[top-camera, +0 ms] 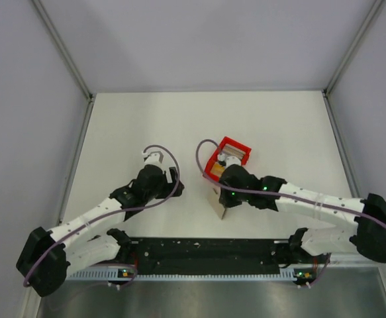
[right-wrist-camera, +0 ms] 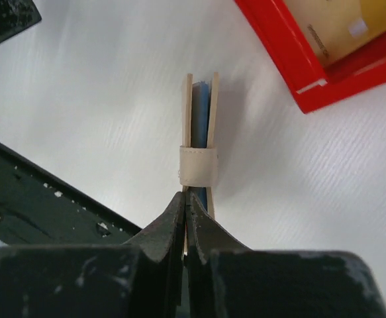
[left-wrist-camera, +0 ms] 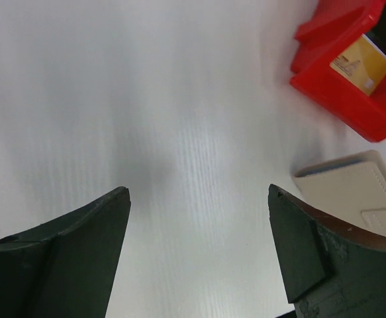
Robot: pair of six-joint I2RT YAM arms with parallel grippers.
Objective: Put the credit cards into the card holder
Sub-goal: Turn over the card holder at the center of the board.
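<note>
One card holder [right-wrist-camera: 198, 165] stands on edge toward the surface's [top-camera: 279, 126] near edge, with one blue card [right-wrist-camera: 200, 112] inside. The right end effector [right-wrist-camera: 185, 205] is pinched shut on a flap. One gold card [left-wrist-camera: 359, 63] lies in one red tray [left-wrist-camera: 338, 93]. The left end effector [left-wrist-camera: 198, 192] gapes wide, empty.

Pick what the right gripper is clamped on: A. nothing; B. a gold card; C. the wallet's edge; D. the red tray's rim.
C: in the right wrist view the right gripper is shut on one panel of the upright wallet, apart from the red tray.
</note>
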